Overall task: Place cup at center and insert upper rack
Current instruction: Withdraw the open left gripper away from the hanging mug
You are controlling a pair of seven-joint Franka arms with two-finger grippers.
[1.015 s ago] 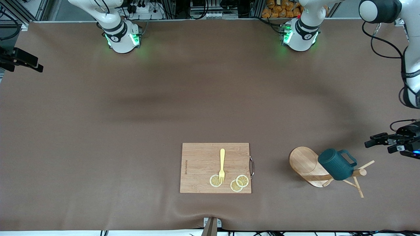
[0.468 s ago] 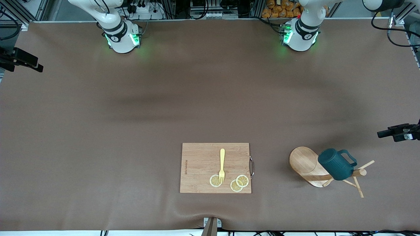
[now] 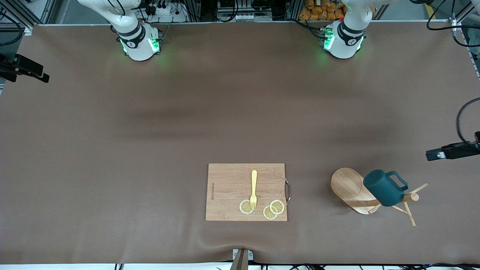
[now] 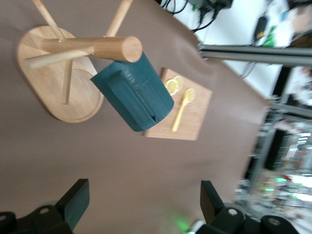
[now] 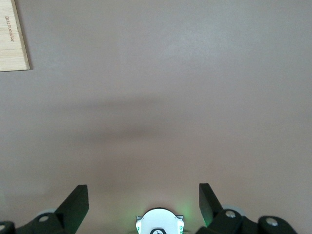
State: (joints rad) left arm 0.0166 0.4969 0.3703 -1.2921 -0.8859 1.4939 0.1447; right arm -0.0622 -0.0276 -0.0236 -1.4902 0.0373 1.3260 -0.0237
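Note:
The dark teal cup (image 3: 384,187) (image 4: 139,100) rests on the pole of the upper rack (image 3: 348,187) (image 4: 53,87), a light wooden mug tree that stands upright near the left arm's end of the table. My left gripper (image 3: 431,154) (image 4: 145,200) hangs open over the table edge at that end, apart from the cup and the rack, with nothing between its fingers. My right gripper (image 5: 144,202) is open and empty, high over bare table, and shows at the left edge of the front view.
A wooden cutting board (image 3: 246,192) (image 4: 187,114) lies near the table's front edge, bearing a yellow fork (image 3: 254,188) and lemon slices (image 3: 270,210). The arm bases (image 3: 139,41) stand along the edge farthest from the front camera. My right gripper (image 3: 22,69) sticks in at the right arm's end.
My left gripper has drawn back toward the table edge and turned, and the left arm's upper links have swung out of view. Cup, rack and right arm have not moved.

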